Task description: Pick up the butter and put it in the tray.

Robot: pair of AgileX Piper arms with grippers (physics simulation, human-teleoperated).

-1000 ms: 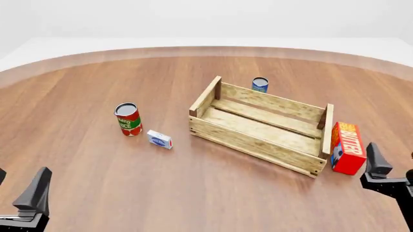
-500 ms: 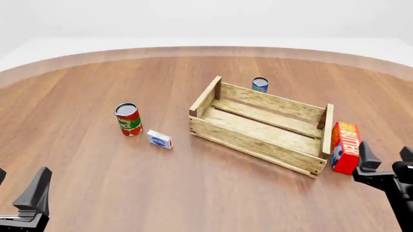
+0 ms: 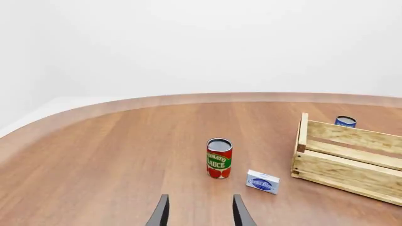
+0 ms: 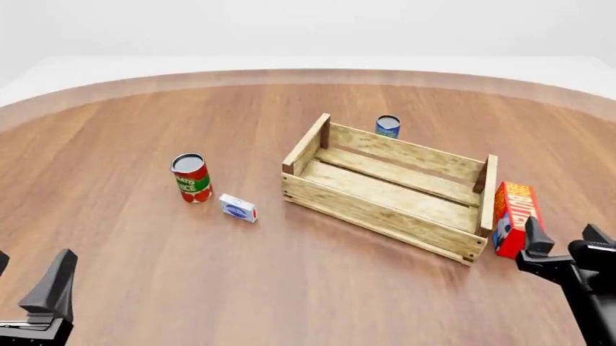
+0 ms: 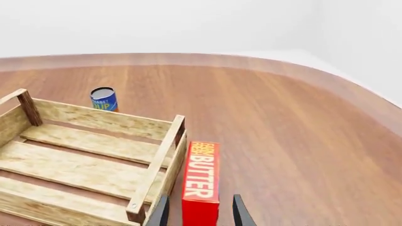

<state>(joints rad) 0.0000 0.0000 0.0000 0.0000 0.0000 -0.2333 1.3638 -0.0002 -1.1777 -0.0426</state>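
The butter (image 4: 513,215), a red carton with white lettering, stands on the table against the right end board of the tray (image 4: 377,213), a large light wooden slatted crate. In the right wrist view the butter (image 5: 201,175) stands just beside the tray's end board (image 5: 158,164). My right gripper (image 4: 560,244) is open just on the near side of the butter. In its wrist view the gripper (image 5: 199,214) has one finger on either side of the carton's near end, apart from it. My left gripper (image 4: 27,277) is open and empty at the near left, also seen in its wrist view (image 3: 199,216).
A tomato sauce can (image 4: 190,178) and a small white-and-blue box (image 4: 236,208) stand left of the tray; both show in the left wrist view, the can (image 3: 219,158) and the box (image 3: 262,181). A blue can (image 4: 388,127) stands behind the tray.
My right gripper has moved left and lined up on the near side of the butter, its fingers now framing the carton. The left arm and all objects have not moved.
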